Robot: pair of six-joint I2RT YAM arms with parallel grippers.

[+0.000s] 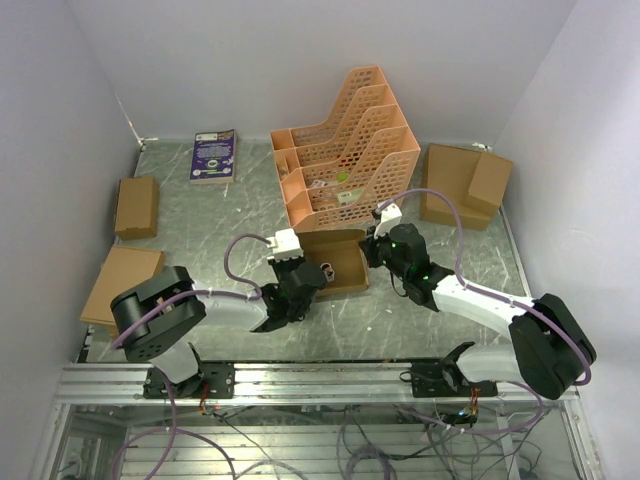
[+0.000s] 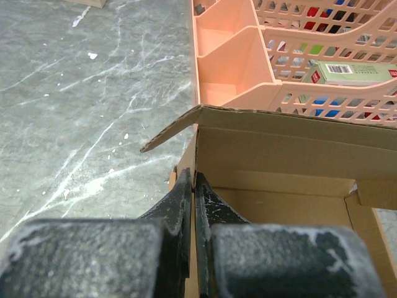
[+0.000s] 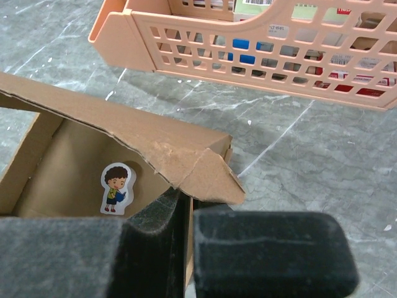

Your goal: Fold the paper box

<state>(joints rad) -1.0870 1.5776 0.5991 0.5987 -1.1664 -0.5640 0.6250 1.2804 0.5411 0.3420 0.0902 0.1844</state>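
Observation:
The paper box point(image 1: 338, 262) is a shallow open brown cardboard tray on the table, just in front of the orange rack. My left gripper point(image 1: 310, 282) is shut on its left side wall. In the left wrist view the fingers point(image 2: 183, 197) pinch that thin wall point(image 2: 196, 155), and a loose flap point(image 2: 177, 131) sticks out at the corner. My right gripper point(image 1: 373, 250) is shut on the right side wall. In the right wrist view the fingers point(image 3: 162, 218) clamp the wall under a creased flap point(image 3: 205, 174). A boy sticker point(image 3: 115, 188) shows inside the box point(image 3: 74, 155).
The orange lattice file rack point(image 1: 345, 150) stands right behind the box, close to both grippers point(image 2: 236, 56) point(image 3: 260, 43). Ready-made cardboard boxes lie at the left point(image 1: 136, 206), front left point(image 1: 120, 285) and back right point(image 1: 465, 185). A purple book point(image 1: 214, 156) lies at the back.

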